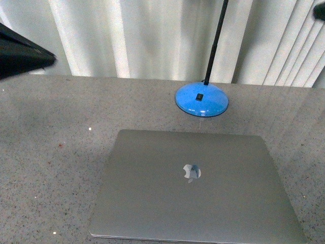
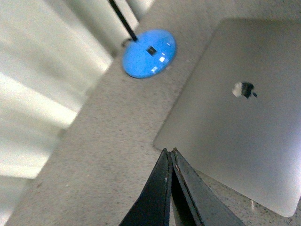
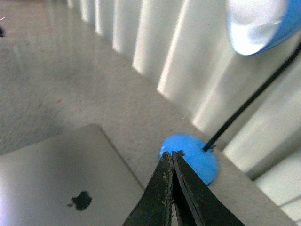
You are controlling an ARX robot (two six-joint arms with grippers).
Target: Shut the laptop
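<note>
The laptop point(image 1: 195, 185) lies closed and flat on the speckled grey table, silver lid up with the apple logo showing. It also shows in the left wrist view point(image 2: 240, 103) and the right wrist view point(image 3: 61, 181). My left gripper point(image 2: 170, 151) is shut and empty, held above the table beside a lid corner. A dark part of the left arm point(image 1: 23, 53) shows at the upper left of the front view. My right gripper point(image 3: 171, 154) is shut and empty, held in the air off to the right. Only a dark bit of it point(image 1: 319, 11) shows in the front view.
A lamp with a blue round base point(image 1: 201, 99) and a thin black stem point(image 1: 216, 40) stands on the table just behind the laptop; its blue head point(image 3: 258, 23) shows in the right wrist view. White vertical blinds point(image 1: 152, 35) hang behind the table.
</note>
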